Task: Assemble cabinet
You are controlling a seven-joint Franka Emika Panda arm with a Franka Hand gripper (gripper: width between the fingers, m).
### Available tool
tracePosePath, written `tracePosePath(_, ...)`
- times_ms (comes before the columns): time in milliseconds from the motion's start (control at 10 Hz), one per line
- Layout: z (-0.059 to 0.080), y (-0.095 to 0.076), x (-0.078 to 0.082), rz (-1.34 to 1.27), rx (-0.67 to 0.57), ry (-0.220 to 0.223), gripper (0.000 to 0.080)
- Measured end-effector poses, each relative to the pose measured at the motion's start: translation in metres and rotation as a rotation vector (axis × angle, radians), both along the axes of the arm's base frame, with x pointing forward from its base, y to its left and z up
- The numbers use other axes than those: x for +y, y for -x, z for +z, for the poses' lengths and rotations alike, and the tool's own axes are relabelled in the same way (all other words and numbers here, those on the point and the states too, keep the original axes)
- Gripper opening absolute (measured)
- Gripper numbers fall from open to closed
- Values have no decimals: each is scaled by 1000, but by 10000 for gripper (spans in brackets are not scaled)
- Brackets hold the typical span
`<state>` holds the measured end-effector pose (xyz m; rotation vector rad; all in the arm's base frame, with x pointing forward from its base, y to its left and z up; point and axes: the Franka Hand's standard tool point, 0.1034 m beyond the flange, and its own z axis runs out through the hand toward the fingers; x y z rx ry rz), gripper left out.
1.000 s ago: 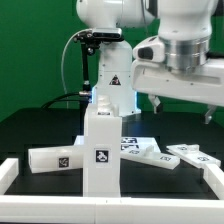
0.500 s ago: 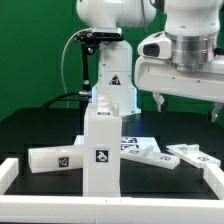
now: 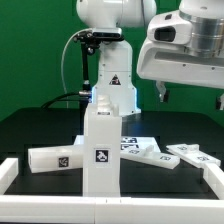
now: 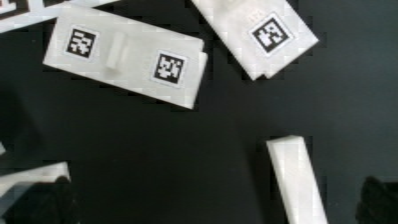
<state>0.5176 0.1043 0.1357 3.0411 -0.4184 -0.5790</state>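
Note:
The cabinet's tall white boxy body [image 3: 100,150] stands upright at the front centre, with a tag on its face. A white part [image 3: 55,158] with a tag lies to the exterior view's left of it. More flat tagged panels [image 3: 195,155] lie to the exterior view's right. My gripper [image 3: 192,97] hangs high above those right-hand panels, open and empty, its fingers wide apart. In the wrist view the gripper [image 4: 210,205] looks down on a two-tag panel [image 4: 128,58], another tagged panel [image 4: 267,30] and a narrow white strip [image 4: 294,180], all far below. No knob shows.
The marker board [image 3: 140,148] lies flat behind the cabinet body. The robot's white base [image 3: 112,85] with a warning triangle stands at the back centre. A white rail [image 3: 20,172] borders the black table at the front and the exterior view's left.
My gripper has risen and drifted toward the exterior view's right, staying open and empty. The parts on the table have not moved.

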Motion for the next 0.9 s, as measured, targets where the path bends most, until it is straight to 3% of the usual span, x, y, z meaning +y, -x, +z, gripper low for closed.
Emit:
tracePosePath(300, 1, -3, -4, 110, 10, -7, 797)
tracePosePath(500, 5, -16, 1, 254, 32, -28, 797)
tracePosePath(900, 2, -17, 3, 263, 32, -25, 797)
